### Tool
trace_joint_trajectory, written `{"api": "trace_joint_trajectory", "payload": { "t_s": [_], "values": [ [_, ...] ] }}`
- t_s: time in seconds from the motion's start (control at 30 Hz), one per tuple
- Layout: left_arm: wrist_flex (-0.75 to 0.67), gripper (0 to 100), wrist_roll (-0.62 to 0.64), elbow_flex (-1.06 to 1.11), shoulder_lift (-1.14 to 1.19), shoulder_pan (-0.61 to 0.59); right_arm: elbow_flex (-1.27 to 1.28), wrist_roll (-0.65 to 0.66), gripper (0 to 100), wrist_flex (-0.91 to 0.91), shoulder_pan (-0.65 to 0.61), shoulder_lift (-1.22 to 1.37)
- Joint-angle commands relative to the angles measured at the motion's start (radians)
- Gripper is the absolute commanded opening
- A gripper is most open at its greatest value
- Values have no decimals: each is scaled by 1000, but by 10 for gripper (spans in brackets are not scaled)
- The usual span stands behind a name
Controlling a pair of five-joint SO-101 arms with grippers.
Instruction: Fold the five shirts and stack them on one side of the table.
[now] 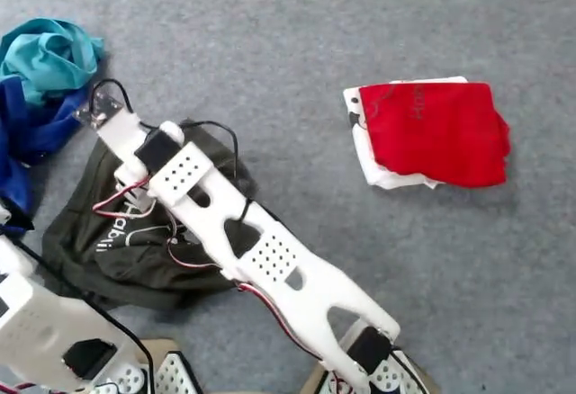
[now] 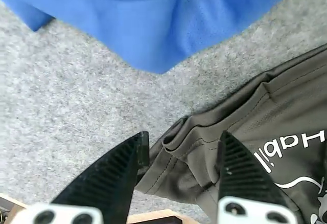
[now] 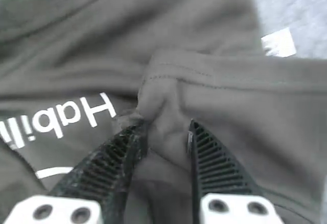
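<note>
On the grey worktop [image 1: 297,52] the olive shirt [image 1: 72,259] is bunched nearest, a fold about to be clamped in the right pincer [image 3: 163,132]. The left pincer [image 2: 184,142] is held agape, empty, astride its hem, which is best gripped and drawn taut. The folded stack [image 1: 432,133] is laid farther off.

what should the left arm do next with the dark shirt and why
Probably close the left gripper: its jaws stand open astride an edge of the dark shirt, while the right gripper is about to pinch a fold. With both holding, the shirt could be spread for folding.
</note>
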Motion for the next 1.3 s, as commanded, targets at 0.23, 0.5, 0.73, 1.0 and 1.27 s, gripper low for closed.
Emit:
{"api": "trace_joint_trajectory", "payload": {
  "t_s": [0.23, 0.5, 0.73, 1.0, 1.27],
  "values": [
    [-3, 233, 9, -2, 5, -7, -99, -6, 12, 100, 100, -21],
    [-5, 233, 12, -2, 0, 22, -102, -8, 13, 104, 302, -171],
    [-5, 233, 17, -2, 6, 163, -101, 0, 14, 104, 514, -229],
    [-75, 233, 216, -2, 6, 400, 96, 77, 14, 106, 643, -243],
    [-216, 234, 391, -12, 32, 536, 553, 81, 15, 103, 618, -481]
  ]
}}
